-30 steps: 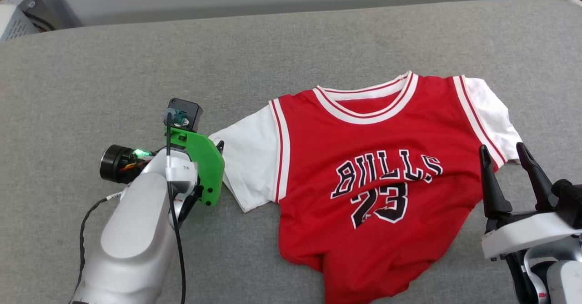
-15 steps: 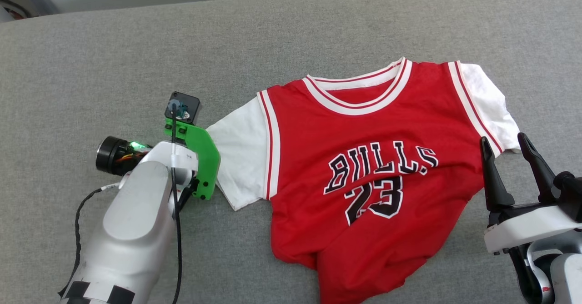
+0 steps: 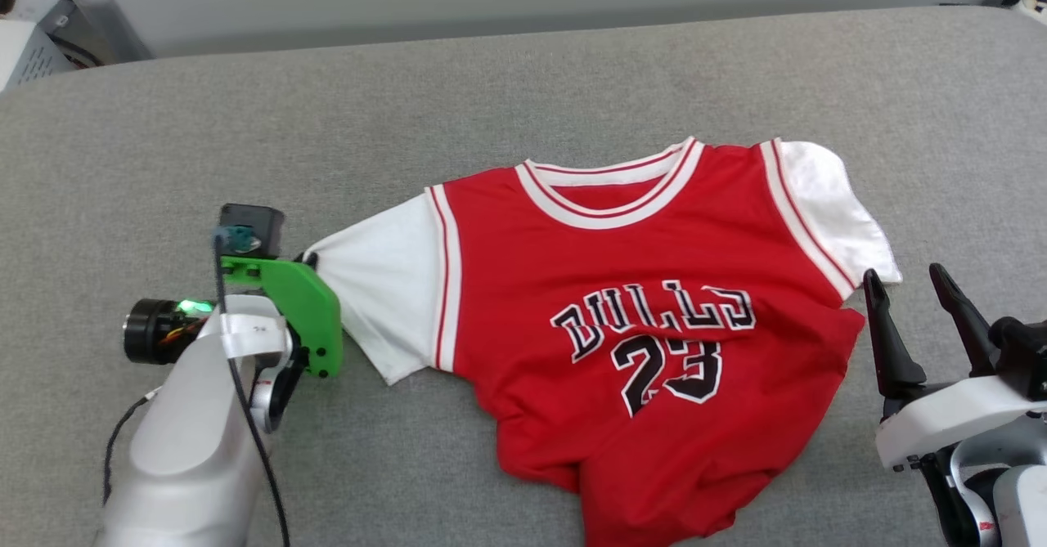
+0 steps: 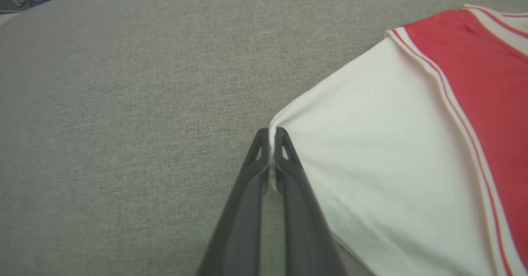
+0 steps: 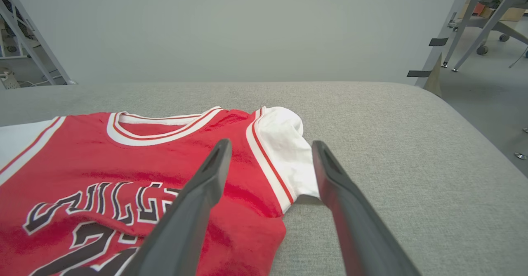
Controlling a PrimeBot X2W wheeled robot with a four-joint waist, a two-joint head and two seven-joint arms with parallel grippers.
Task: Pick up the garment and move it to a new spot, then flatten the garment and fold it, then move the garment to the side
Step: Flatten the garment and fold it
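left gripper (image 4: 271,135) is pinched shut on the tip of one white sleeve (image 3: 376,285) of the jersey (image 3: 646,253), I'd guess to tug it flat on the grey cushion (image 3: 491,81) where it lies chest-up, right gripper (image 3: 902,273) hangs wide open and empty by the other sleeve

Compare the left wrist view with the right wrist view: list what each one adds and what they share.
Left wrist view: the left gripper shut on the corner of one white sleeve. Right wrist view: the open right gripper pointing toward the other sleeve, the BULLS print, a pale wall and wheeled furniture legs. Both: the red jersey and the grey padded surface.
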